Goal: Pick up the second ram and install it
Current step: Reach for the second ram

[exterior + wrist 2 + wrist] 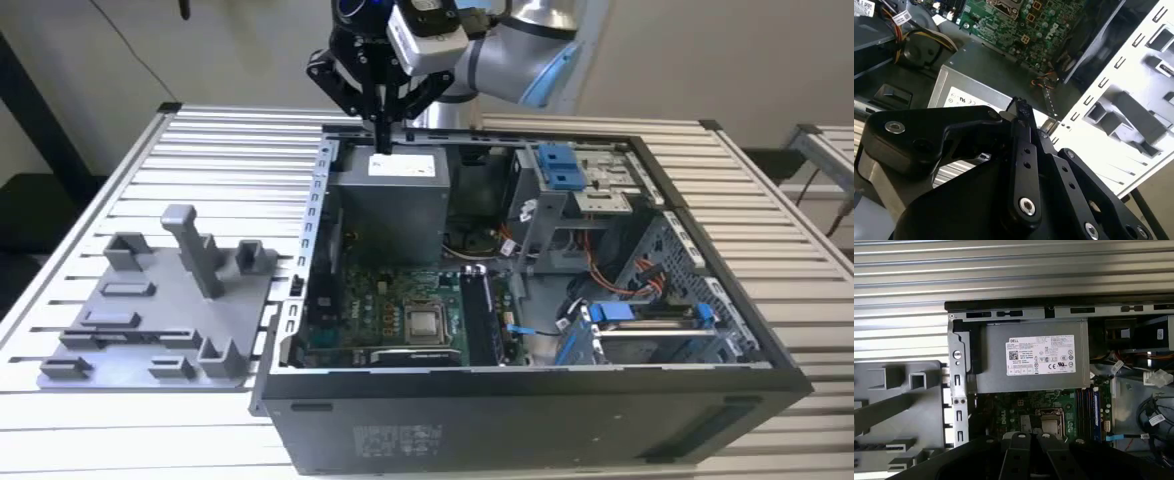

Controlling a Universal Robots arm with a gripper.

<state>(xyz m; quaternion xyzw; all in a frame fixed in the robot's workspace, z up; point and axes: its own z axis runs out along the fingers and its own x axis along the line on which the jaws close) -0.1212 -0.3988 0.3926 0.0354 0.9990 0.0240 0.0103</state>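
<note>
The fingers are pressed together, their tips meeting with nothing visible between them. The gripper carries no load that can be made out. It hangs in the air above the power supply, apart from it, over the edge of the computer case nearest the arm's base.

Below the power supply lies the motherboard, with the processor socket near its middle. Just beside the socket, toward the middle of the case, is the row of memory slots. Dark strips stand in that row, but it cannot be told whether one of them is the second ram already seated. The grey holder tray rests on the slatted table, just beside the case wall on the exterior view's left. Blocks and posts stand on the tray, and a stick among them cannot be picked out with certainty.

With closed fingers holding nothing, high above both tray and slots, the arm looks to be between actions: either the pick has not begun, or the seating is done. Any grasp from here would call for the fingers to part first. The gripper would then need to line up squarely along the stick's thin long edges.
</note>
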